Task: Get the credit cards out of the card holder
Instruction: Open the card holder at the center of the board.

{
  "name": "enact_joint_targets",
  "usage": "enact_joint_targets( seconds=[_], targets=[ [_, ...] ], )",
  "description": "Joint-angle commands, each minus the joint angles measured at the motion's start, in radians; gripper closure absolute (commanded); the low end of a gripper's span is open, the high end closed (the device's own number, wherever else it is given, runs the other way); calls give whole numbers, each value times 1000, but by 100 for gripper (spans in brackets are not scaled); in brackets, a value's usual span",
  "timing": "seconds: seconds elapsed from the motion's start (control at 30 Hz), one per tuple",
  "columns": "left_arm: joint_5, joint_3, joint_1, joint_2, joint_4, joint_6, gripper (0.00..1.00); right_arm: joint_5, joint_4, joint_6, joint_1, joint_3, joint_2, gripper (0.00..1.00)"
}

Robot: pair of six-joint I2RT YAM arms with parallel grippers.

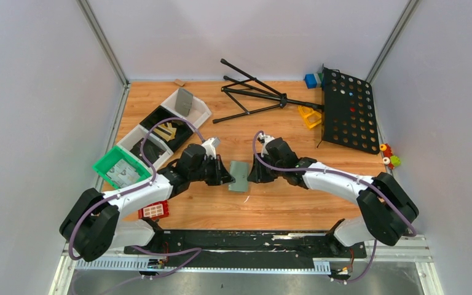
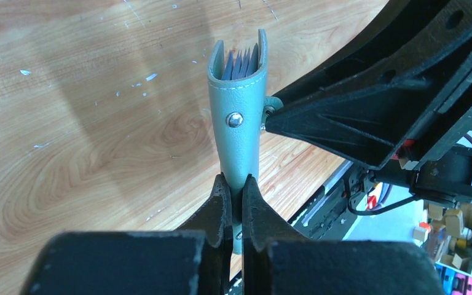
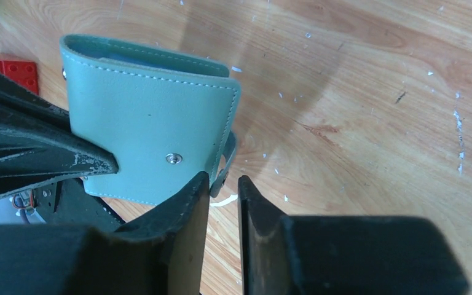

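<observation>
Left claw point(image 2: 234, 187) pinches card holder point(image 2: 238, 101) edge; right claw point(image 3: 224, 184) beside flap point(image 3: 229, 150).

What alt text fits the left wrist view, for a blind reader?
The black left gripper is shut on the near edge of a grey-blue stitched card holder, held edge-on above the wooden table. Dark sleeves show in its far opening; a black finger of the right arm reaches its side.

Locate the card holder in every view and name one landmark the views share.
Top external: card holder just below picture centre, where the two arms meet.
Left wrist: centre, standing edge-on up the picture.
Right wrist: upper left, broad face toward the camera.
Shared landmark: the left fingers clamping its edge, visible in all three views.
</observation>
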Motion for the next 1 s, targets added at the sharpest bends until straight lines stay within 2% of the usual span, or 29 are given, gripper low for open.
enact_joint_targets(
  seconds=[0.0,0.07,0.2,0.33,0.43,0.5,0.6,0.77,0.87,0.9,0.97],
  targets=[
    [11,32,1,-21,51,-9,100,51,-19,10,4,56,5,80],
    [9,30,1,-20,50,-6,100,59,-24,7,3,46,-10,84],
    [-7,32,1,-16,38,-1,100,47,-35,10,3,47,-22,100],
    [-46,35,0,-7,3,19,100,50,-62,10,3,58,-30,100],
    [-86,42,1,19,-30,44,93,63,-83,6,2,56,-52,100],
    [-120,43,1,33,-54,60,81,62,-89,5,1,52,-64,100],
    [-204,53,-2,50,-128,81,52,34,-93,4,2,47,-65,100],
    [-291,93,-55,47,-212,130,23,-68,-83,3,3,55,-47,100],
    [-226,95,-73,45,-176,146,19,-74,-81,4,2,55,-57,100],
    [-202,93,-81,44,-152,149,10,-74,-82,5,3,56,-61,100],
    [-162,95,-100,37,-122,162,3,-74,-85,4,3,57,-69,100]
  ],
)
